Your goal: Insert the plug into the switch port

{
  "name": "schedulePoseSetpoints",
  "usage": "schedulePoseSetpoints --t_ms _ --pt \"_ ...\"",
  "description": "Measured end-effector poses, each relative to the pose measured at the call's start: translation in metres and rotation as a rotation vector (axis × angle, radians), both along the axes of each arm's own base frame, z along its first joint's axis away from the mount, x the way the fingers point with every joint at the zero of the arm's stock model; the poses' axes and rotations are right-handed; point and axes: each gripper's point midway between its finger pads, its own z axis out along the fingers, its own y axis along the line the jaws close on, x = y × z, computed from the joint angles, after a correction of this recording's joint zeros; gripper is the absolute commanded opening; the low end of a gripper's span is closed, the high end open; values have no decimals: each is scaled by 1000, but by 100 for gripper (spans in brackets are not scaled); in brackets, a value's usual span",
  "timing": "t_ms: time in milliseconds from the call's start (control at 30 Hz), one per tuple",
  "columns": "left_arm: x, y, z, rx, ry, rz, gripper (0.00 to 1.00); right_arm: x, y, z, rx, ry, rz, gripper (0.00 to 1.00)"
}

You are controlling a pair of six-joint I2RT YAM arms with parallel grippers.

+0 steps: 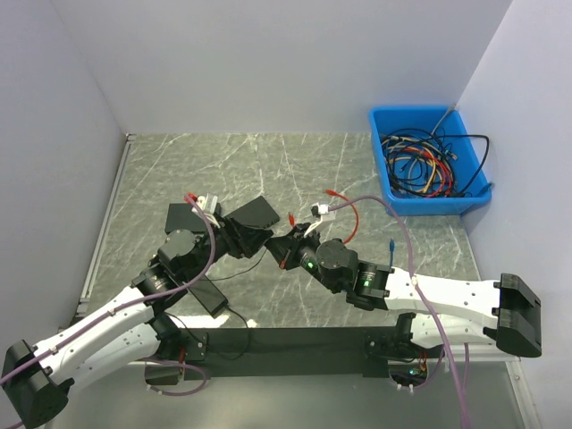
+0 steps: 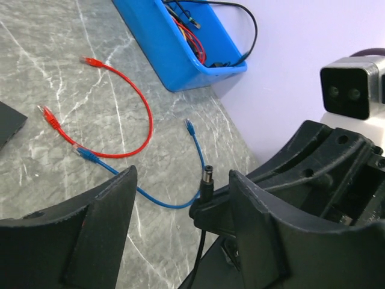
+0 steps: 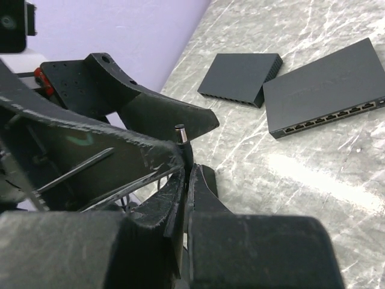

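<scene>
My right gripper [image 1: 284, 248] is shut on the black barrel plug [image 3: 180, 133], whose metal tip sticks up past the fingertips [image 3: 198, 180]. The plug [image 2: 208, 180] also shows in the left wrist view, standing between the spread fingers [image 2: 105, 223] of my left gripper [image 2: 180, 180], which is open and touches nothing. In the top view the left gripper [image 1: 246, 239] meets the right one at the table's middle. Two black switches lie behind them, a larger one with a row of ports [image 3: 325, 90] and a smaller one [image 3: 240, 77], also seen from above [image 1: 255, 213].
A blue bin [image 1: 429, 161] of tangled cables stands at the back right. A red patch cable [image 2: 129, 108] and a blue one [image 2: 150, 195] lie loose on the marble table. A black power brick [image 1: 210, 295] lies near the left arm.
</scene>
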Motion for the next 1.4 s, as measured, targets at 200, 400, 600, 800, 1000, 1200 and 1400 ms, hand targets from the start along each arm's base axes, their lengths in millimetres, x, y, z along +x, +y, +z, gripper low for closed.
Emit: schedulePoseSetpoints --t_ms 200,400,600,800,1000,1200,1400 --pt "3 2 -1 2 1 21 59 -1 2 1 7 2 8 0" --pt "5 1 -4 10 8 24 51 -3 4 -2 3 9 20 0" --pt "6 2 -4 10 7 37 42 -4 7 -7 -6 17 29 0" --pt "6 3 -3 8 5 42 33 -4 8 -10 -12 22 31 0" --pt "5 2 -3 8 6 37 12 -4 9 -14 -22 27 32 0" --pt "4 1 -3 8 8 31 1 -3 10 -18 -32 32 30 25" --pt "10 6 -11 36 21 68 1 -6 11 -18 -46 19 47 40"
